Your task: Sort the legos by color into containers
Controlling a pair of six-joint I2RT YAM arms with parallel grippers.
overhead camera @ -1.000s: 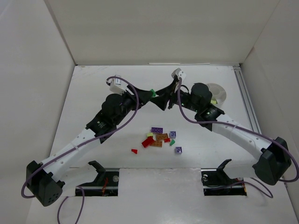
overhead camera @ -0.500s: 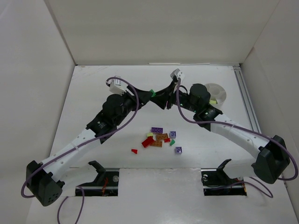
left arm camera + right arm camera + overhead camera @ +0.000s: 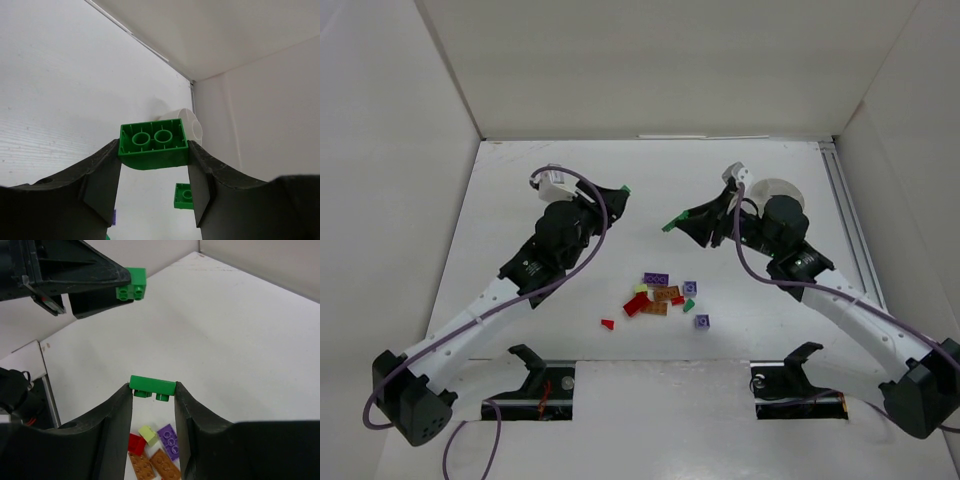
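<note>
One green lego in each hand

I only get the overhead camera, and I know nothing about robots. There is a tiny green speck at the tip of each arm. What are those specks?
Observer: The left wrist camera shows it close up. The left gripper is clamped on a green brick, and the brick's hollow underside with two round tubes faces the lens.
Operator: And the speck on the other arm?
Observer: The right wrist camera shows the right gripper shut on a second green brick, gripped by its long sides with its studs pointing downward.
</note>
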